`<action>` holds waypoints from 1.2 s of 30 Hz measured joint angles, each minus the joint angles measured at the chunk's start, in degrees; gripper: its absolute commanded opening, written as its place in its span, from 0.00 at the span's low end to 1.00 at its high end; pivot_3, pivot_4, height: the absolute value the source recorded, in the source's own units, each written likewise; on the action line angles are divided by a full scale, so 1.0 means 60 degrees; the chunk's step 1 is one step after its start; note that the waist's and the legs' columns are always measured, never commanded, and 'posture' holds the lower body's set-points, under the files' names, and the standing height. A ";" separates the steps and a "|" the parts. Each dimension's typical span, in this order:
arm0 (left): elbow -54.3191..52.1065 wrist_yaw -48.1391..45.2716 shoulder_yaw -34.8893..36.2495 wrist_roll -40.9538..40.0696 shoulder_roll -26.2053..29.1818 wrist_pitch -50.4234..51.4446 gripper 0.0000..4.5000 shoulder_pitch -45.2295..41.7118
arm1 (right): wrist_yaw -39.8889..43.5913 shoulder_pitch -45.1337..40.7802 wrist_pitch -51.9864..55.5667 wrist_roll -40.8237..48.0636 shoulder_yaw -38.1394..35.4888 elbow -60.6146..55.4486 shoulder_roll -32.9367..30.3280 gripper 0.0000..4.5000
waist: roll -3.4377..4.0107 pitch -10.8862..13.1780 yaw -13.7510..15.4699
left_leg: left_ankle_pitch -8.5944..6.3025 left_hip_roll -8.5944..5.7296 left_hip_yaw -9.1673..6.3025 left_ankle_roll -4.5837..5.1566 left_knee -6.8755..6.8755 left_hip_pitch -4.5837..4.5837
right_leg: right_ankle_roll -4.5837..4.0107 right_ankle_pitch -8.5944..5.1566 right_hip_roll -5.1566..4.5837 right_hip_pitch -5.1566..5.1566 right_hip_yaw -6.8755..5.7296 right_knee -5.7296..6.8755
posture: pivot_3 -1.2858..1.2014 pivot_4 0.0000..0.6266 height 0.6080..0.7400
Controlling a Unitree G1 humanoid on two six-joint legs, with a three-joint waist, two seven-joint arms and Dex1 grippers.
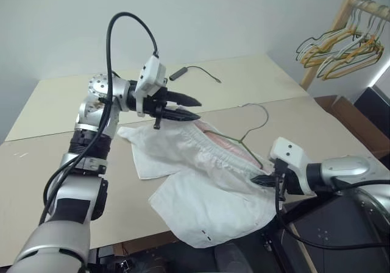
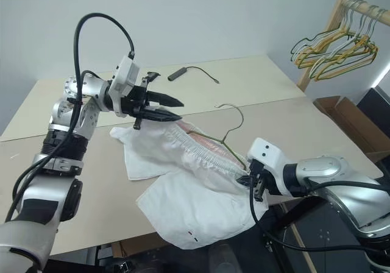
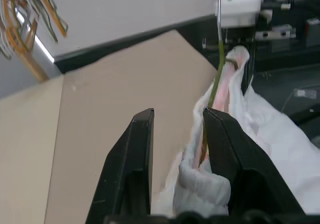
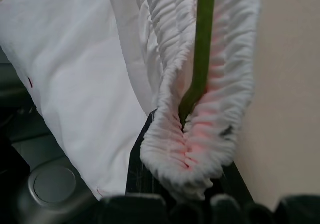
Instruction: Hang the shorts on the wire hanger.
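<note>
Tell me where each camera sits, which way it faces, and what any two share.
Left eye view: head, looking down at the table; both arms, shorts, hanger.
Right eye view: head, same scene; right gripper shut on the waistband.
Left wrist view: along the open left gripper at the waistband's other end.
Right wrist view: along its fingers; waistband around the hanger.
Both wrist views share the shorts and hanger.

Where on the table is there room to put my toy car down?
The far table is bare apart from a small black cable. The near table's left part, beside the left arm, is bare too. The middle is crowded: the shorts and wire hanger spread there, with the left gripper and right gripper.
</note>
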 measured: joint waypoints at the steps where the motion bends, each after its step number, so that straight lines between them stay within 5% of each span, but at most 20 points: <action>1: 0.0110 -0.0073 -0.0067 0.0015 0.0046 -0.0037 0.45 -0.0030 | 0.0024 -0.0058 -0.0042 0.0000 0.0020 0.0030 -0.0020 0.00 | -0.0002 0.0001 0.0012 | 0.0000 0.0000 -0.0002 0.0000 0.0000 -0.0005 | 0.0000 0.0000 0.0000 -0.0006 0.0000 0.0000 | 0.42 0.10 1.00; 8: 0.0106 -0.0262 -0.0904 -0.0151 0.0701 -0.0783 0.45 -0.0199 | 0.0325 -0.0451 -0.0422 -0.0085 0.0311 0.0478 -0.0086 0.00 | -0.0004 0.0005 0.0087 | -0.0002 0.0003 -0.0026 0.0003 0.0002 -0.0015 | -0.0003 0.0002 -0.0002 -0.0020 0.0004 0.0007 | 0.43 0.10 1.00; 15: -0.0015 -0.0218 -0.0908 0.0017 0.0626 -0.0752 0.02 -0.0059 | 0.0432 -0.0565 -0.0523 -0.0186 0.0369 0.0684 -0.0175 0.00 | -0.0004 0.0005 0.0272 | -0.0002 0.0003 -0.0021 0.0003 0.0003 -0.0020 | -0.0001 0.0001 -0.0004 -0.0022 0.0006 0.0004 | 0.43 0.09 1.00; 26: -0.0569 -0.0259 -0.1908 -0.0613 0.1396 -0.1113 0.01 0.0083 | 0.0689 -0.0890 -0.0553 -0.0376 0.0643 0.0855 -0.0218 0.00 | -0.0002 0.0005 0.0259 | -0.0002 0.0003 -0.0020 0.0003 0.0003 -0.0014 | -0.0002 0.0001 -0.0005 -0.0027 0.0013 0.0014 | 0.43 0.09 1.00; 36: -0.0420 -0.0265 -0.1578 -0.0673 0.1471 -0.0669 0.64 0.0081 | 0.0859 -0.1195 -0.0640 -0.0594 0.0817 0.1322 -0.0218 0.00 | -0.0001 0.0005 0.0447 | -0.0002 0.0000 -0.0015 0.0004 0.0009 -0.0019 | -0.0001 0.0001 -0.0007 -0.0029 0.0013 0.0012 | 0.44 0.07 1.00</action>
